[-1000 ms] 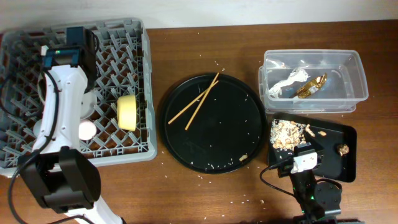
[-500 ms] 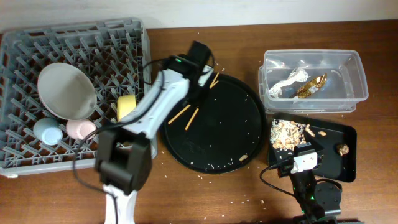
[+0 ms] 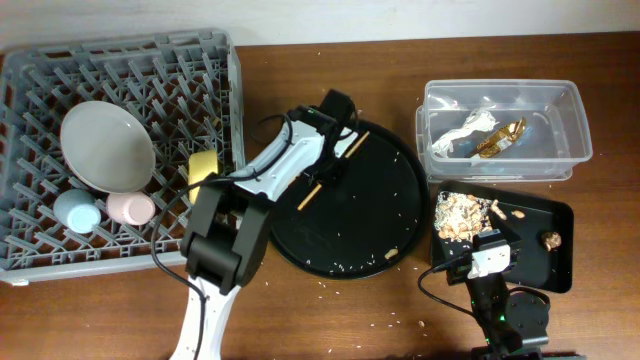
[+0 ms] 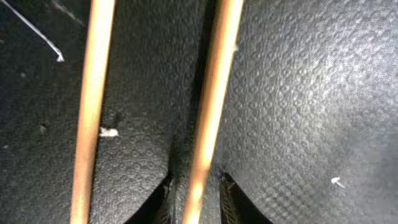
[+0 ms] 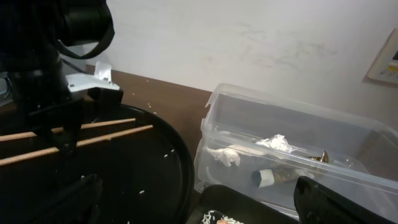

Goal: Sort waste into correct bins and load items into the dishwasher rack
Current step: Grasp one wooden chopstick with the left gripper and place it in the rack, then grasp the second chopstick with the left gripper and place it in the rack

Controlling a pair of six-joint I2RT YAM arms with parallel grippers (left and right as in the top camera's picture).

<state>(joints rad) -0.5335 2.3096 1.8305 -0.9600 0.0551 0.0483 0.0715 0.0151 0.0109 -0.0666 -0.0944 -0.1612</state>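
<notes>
At the far left, the rack point(image 3: 238, 100) is holding the plate point(image 3: 107, 146), leaning among the pegs. The blue cup point(image 3: 75, 210) and pink cup point(image 3: 130, 208) are sitting side by side near it, and the bowl point(image 3: 203, 167) is standing on edge by the rack's right wall.

In the middle, the left gripper point(image 4: 194, 190) is pressing down onto the round tray point(image 3: 380, 220). Its jaws are standing slightly apart, straddling one of the two chopsticks point(image 4: 211, 99) without yet pinching it. The other stick is lying just to its left, outside the jaws.

The sticks are looking light, stiff, thin and smooth, so they are likely to roll or swing in a pinch. A hold near the middle of the straddled stick is looking the safest.

The round tray's raised rim and the rack's right wall are the edges to clear. The far half of the rack is showing free pegs, and bare desk point(image 3: 300, 310) is lying in between.

At the right, the tub point(image 3: 570, 100) is holding the white wrapper point(image 3: 463, 135) and gold wrapper point(image 3: 502, 138). Nearer, the black tray point(image 3: 545, 215) is carrying the scraps point(image 3: 460, 215).

The right gripper point(image 5: 199, 208) is resting low at the near right, jaws wide apart and holding nothing.
</notes>
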